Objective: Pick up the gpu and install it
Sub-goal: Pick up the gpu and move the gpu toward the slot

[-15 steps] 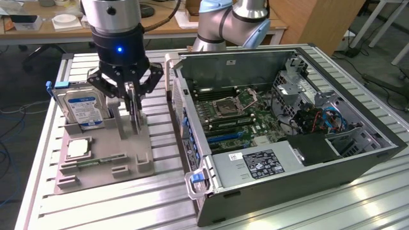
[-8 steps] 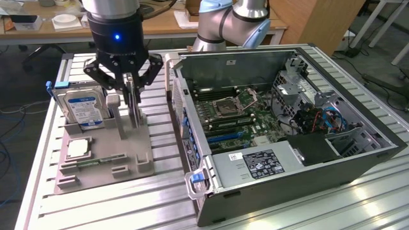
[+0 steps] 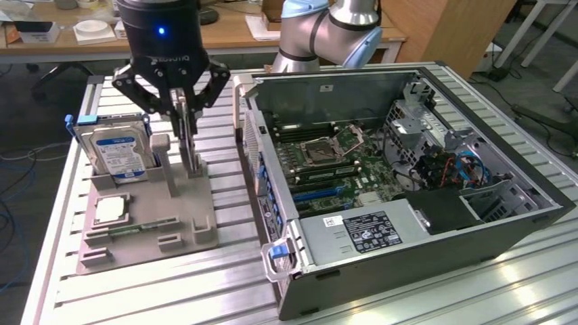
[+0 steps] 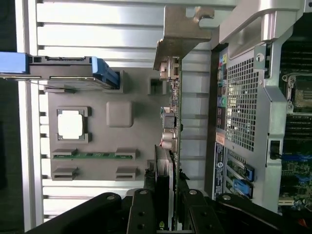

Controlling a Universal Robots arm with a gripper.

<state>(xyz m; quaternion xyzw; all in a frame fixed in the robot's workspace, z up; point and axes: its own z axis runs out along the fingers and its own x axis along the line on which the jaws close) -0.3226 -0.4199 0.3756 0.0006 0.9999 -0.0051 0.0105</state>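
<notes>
The pincer point(image 3: 184, 120), its white lettering legible, grips the gpu point(image 4: 171, 117) edge-on at the gray holder point(image 3: 185, 220).

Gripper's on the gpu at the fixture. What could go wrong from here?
1. The gripper clamps the gpu by one thin edge, so the card might pivot in the grip.
2. The hard drive stands close by in the gray fixture; a sideways move could clip it.
3. The card's metal bracket juts out and may catch the computer case wall.
</notes>
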